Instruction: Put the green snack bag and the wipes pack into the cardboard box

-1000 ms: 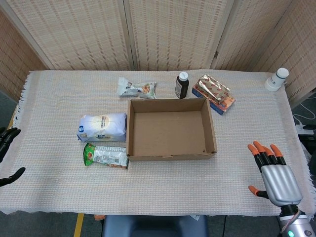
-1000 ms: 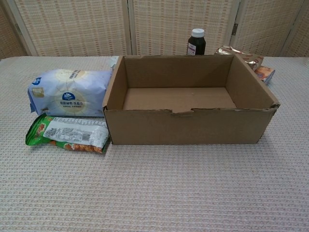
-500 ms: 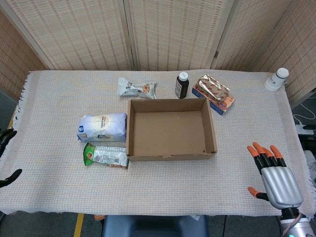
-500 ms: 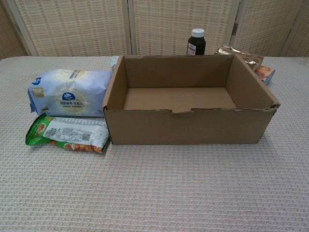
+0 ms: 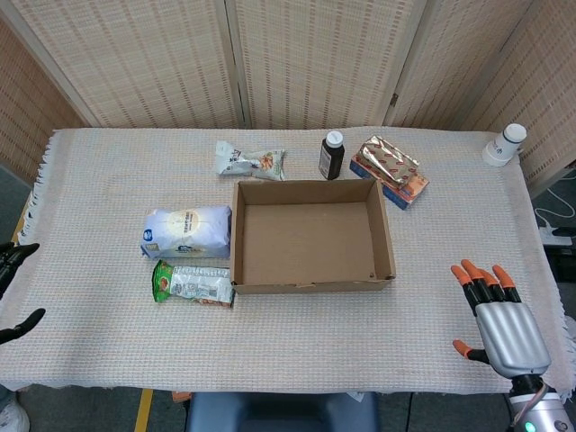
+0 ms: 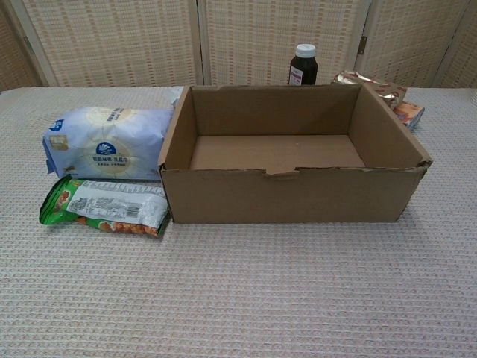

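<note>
The open cardboard box (image 5: 387,236) (image 6: 291,195) stands empty in the middle of the table. Against its left side lies the green snack bag (image 5: 191,283) (image 6: 104,206), flat on the cloth. Just behind the bag rests the pale blue wipes pack (image 5: 187,230) (image 6: 106,142). My right hand (image 5: 499,315) hovers open near the table's front right corner, fingers spread, holding nothing. Only dark fingertips of my left hand (image 5: 13,288) show at the far left edge, spread apart over the table's edge. Neither hand appears in the chest view.
Behind the box stand a dark bottle (image 5: 331,155) (image 6: 302,66), a white snack bag (image 5: 249,161) and a foil pack on an orange-blue box (image 5: 389,169) (image 6: 381,92). A white bottle (image 5: 504,144) sits at the back right corner. Woven screens close off the rear.
My left hand has barely moved at the left edge. The right hand and all the objects stay where they were.
</note>
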Robot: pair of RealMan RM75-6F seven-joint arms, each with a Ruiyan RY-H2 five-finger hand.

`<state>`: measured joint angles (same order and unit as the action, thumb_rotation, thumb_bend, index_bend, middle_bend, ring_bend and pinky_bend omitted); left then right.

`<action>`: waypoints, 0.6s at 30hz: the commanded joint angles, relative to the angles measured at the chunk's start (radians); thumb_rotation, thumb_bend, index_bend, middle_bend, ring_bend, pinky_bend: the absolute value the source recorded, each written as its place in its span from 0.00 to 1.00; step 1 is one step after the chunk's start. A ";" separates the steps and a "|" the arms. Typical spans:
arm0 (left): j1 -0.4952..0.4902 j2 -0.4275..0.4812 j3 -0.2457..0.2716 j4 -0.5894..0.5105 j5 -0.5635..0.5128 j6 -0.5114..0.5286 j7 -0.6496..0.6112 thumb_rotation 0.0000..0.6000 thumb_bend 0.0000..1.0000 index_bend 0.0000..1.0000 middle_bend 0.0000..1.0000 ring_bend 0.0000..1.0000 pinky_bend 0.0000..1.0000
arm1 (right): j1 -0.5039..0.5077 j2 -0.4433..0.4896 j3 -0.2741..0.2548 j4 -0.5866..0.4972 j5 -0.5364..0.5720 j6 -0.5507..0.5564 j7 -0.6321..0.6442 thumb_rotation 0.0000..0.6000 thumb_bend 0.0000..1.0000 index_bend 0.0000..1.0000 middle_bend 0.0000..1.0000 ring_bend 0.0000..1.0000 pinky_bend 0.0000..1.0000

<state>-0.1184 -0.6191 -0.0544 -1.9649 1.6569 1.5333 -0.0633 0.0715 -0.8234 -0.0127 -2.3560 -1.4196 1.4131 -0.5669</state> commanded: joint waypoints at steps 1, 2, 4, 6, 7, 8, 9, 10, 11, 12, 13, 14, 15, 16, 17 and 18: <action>-0.005 -0.048 0.029 0.020 0.066 -0.029 0.040 1.00 0.22 0.09 0.19 0.14 0.28 | 0.001 0.000 -0.001 0.000 0.003 -0.001 -0.001 1.00 0.00 0.06 0.01 0.00 0.00; -0.007 -0.064 0.037 0.021 0.083 -0.039 0.054 1.00 0.22 0.09 0.19 0.14 0.28 | 0.000 0.000 -0.002 0.000 0.002 -0.001 -0.001 1.00 0.00 0.06 0.01 0.00 0.00; -0.014 -0.100 0.054 0.022 0.113 -0.071 0.083 1.00 0.22 0.09 0.19 0.14 0.28 | -0.001 0.000 -0.004 0.000 -0.005 0.001 0.001 1.00 0.00 0.06 0.01 0.00 0.00; -0.024 -0.133 0.060 0.026 0.125 -0.094 0.108 1.00 0.22 0.09 0.19 0.14 0.28 | -0.003 0.000 -0.007 0.000 -0.010 0.002 0.001 1.00 0.00 0.06 0.01 0.00 0.00; -0.032 -0.153 0.062 0.029 0.132 -0.109 0.119 1.00 0.22 0.09 0.19 0.14 0.28 | -0.004 0.001 -0.008 0.000 -0.011 0.002 0.002 1.00 0.00 0.06 0.01 0.00 0.00; -0.043 -0.181 0.063 0.033 0.136 -0.130 0.132 1.00 0.22 0.10 0.19 0.14 0.28 | -0.004 0.002 -0.009 0.000 -0.011 0.002 0.003 1.00 0.00 0.06 0.01 0.00 0.00; -0.051 -0.200 0.061 0.037 0.135 -0.142 0.140 1.00 0.22 0.11 0.19 0.14 0.28 | -0.005 0.003 -0.009 0.000 -0.010 0.002 0.003 1.00 0.00 0.06 0.01 0.00 0.00; -0.062 -0.220 0.060 0.040 0.134 -0.162 0.150 1.00 0.22 0.11 0.19 0.14 0.28 | -0.005 0.004 -0.010 0.000 -0.010 0.002 0.005 1.00 0.00 0.06 0.01 0.00 0.00; -0.076 -0.242 0.056 0.043 0.126 -0.185 0.166 1.00 0.22 0.12 0.19 0.14 0.27 | -0.005 0.005 -0.010 0.000 -0.011 0.002 0.007 1.00 0.00 0.06 0.01 0.00 0.00; -0.090 -0.258 0.053 0.045 0.119 -0.210 0.182 1.00 0.22 0.12 0.19 0.14 0.27 | -0.005 0.007 -0.009 0.000 -0.012 0.003 0.009 1.00 0.00 0.06 0.01 0.00 0.00; -0.104 -0.273 0.048 0.047 0.108 -0.234 0.198 1.00 0.22 0.12 0.19 0.14 0.27 | -0.005 0.008 -0.009 0.000 -0.014 0.004 0.011 1.00 0.00 0.06 0.01 0.00 0.00; -0.122 -0.291 0.041 0.048 0.090 -0.266 0.220 1.00 0.22 0.12 0.19 0.14 0.27 | -0.006 0.010 -0.009 0.000 -0.015 0.005 0.014 1.00 0.00 0.06 0.01 0.00 0.00; -0.136 -0.305 0.035 0.049 0.074 -0.290 0.235 1.00 0.22 0.12 0.19 0.14 0.27 | -0.006 0.011 -0.009 0.000 -0.015 0.005 0.015 1.00 0.00 0.06 0.01 0.00 0.00; -0.150 -0.319 0.029 0.049 0.056 -0.313 0.248 1.00 0.22 0.13 0.19 0.14 0.28 | -0.006 0.012 -0.008 0.000 -0.015 0.006 0.017 1.00 0.00 0.06 0.01 0.00 0.00; -0.168 -0.338 0.020 0.050 0.030 -0.343 0.260 1.00 0.22 0.13 0.19 0.14 0.28 | -0.005 0.014 -0.008 0.000 -0.014 0.005 0.019 1.00 0.00 0.06 0.01 0.00 0.00; -0.180 -0.352 0.014 0.051 0.011 -0.362 0.266 1.00 0.22 0.13 0.19 0.14 0.28 | -0.005 0.015 -0.008 0.000 -0.012 0.005 0.020 1.00 0.00 0.06 0.01 0.00 0.00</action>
<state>-0.2592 -0.9301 -0.0213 -1.9192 1.7141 1.2214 0.1694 0.0662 -0.8094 -0.0206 -2.3560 -1.4325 1.4183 -0.5477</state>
